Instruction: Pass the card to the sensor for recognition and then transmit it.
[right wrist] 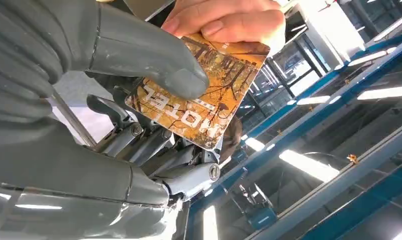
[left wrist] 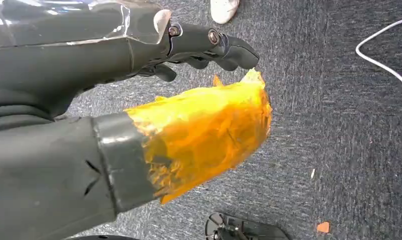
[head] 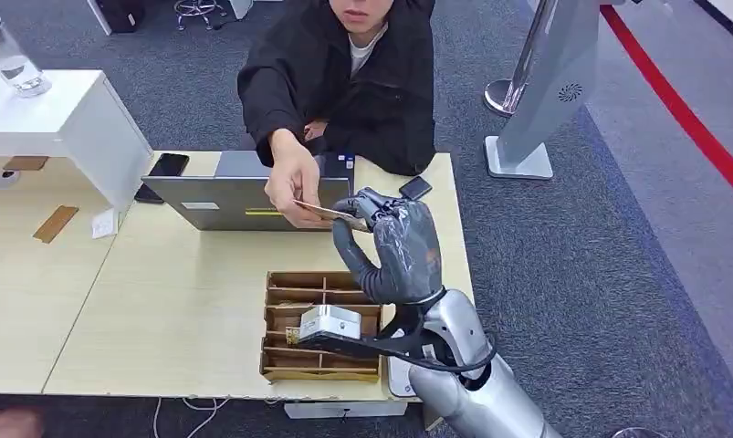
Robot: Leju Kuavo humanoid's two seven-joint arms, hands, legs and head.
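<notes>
My right hand [head: 394, 245] is raised over the table's far right and pinches one end of the card [head: 324, 213]. In the right wrist view, my thumb [right wrist: 153, 57] presses on the orange card [right wrist: 209, 95], which is printed with trees and the word HOTEL. A person's hand [head: 292, 187] grips the card's other end, and their fingers [right wrist: 229, 20] lie on its far edge. A small silver camera on a black bracket fixed to my right wrist is above the wooden organiser [head: 321, 370]. My left hand [left wrist: 138, 100] hangs over the carpet and holds nothing; its thumb is wrapped in orange tape.
A person in a black jacket [head: 362, 82] sits across the table behind a grey laptop [head: 235, 196]. A black phone [head: 162, 173] and a small black device [head: 415, 188] lie near the laptop. A white shelf [head: 61, 119] stands at the left and a grey stand [head: 540, 100] at the right.
</notes>
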